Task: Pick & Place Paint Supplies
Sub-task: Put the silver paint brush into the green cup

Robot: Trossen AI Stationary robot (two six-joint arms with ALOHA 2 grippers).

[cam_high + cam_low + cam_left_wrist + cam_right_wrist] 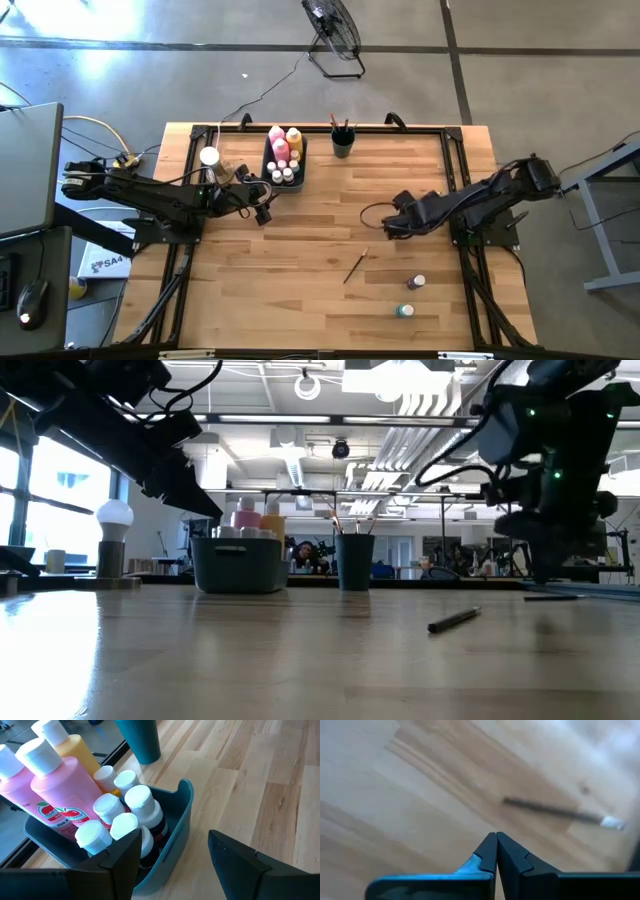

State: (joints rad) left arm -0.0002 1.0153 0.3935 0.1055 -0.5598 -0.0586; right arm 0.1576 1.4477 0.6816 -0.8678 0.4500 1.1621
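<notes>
Right of centre in the high view, my right gripper (390, 226) hangs pinched together, holding nothing. Below it lies a thin dark paintbrush (355, 267). I think next I must open and go down. My left gripper (262, 208), apart and empty, waits by the teal bin (269, 150).
</notes>
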